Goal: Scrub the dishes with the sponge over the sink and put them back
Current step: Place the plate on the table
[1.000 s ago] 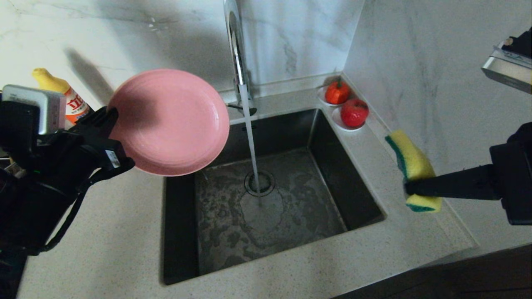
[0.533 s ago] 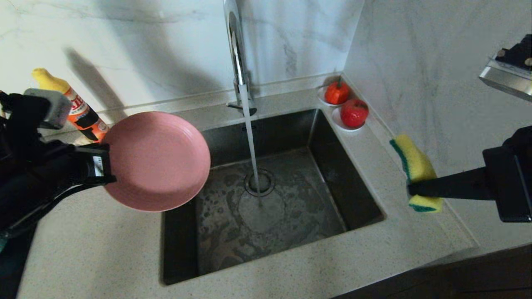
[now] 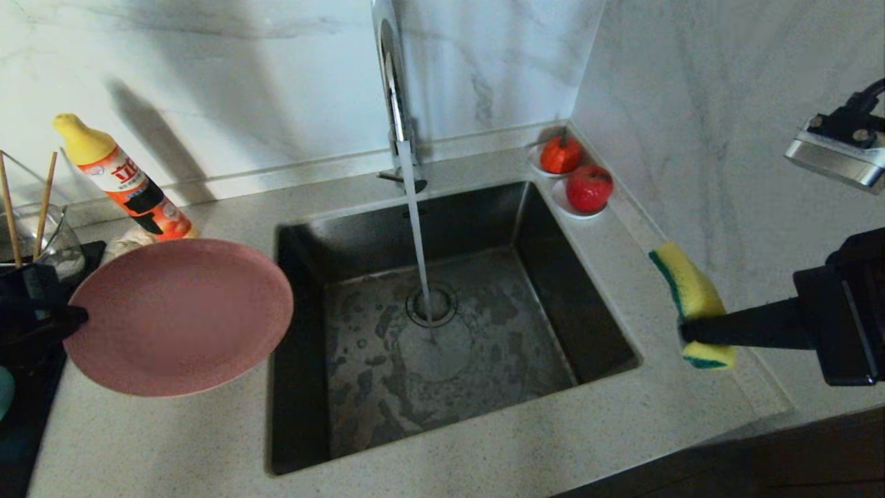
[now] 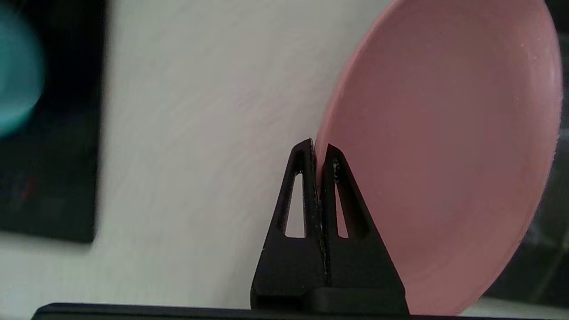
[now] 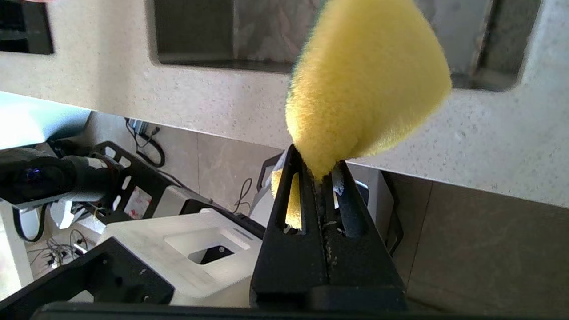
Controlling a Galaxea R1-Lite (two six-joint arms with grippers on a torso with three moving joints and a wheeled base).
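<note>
The pink plate [image 3: 180, 315] hangs nearly level over the counter just left of the sink [image 3: 359, 408]. My left gripper [image 3: 72, 317] is shut on its left rim; in the left wrist view the gripper [image 4: 316, 151] pinches the plate [image 4: 444, 155] edge. My right gripper [image 3: 684, 332] is shut on the yellow and green sponge [image 3: 688, 294], held over the counter right of the sink; the right wrist view shows the gripper [image 5: 319, 166] squeezing the sponge [image 5: 364, 84]. Chopsticks [image 3: 45, 200] stand in a glass container at far left. The teal bowl [image 4: 18, 71] rests on a black mat.
Water runs from the chrome faucet [image 3: 394, 90] onto the drain [image 3: 432, 304]. A yellow-capped detergent bottle [image 3: 121, 180] leans at the back left. Two red fruits [image 3: 590, 187] on white saucers sit at the sink's back right corner. A marble wall rises on the right.
My left gripper has carried the plate down and to the left, from tilted up near the faucet to almost level beside the sink. The right arm with the sponge has hardly shifted.
</note>
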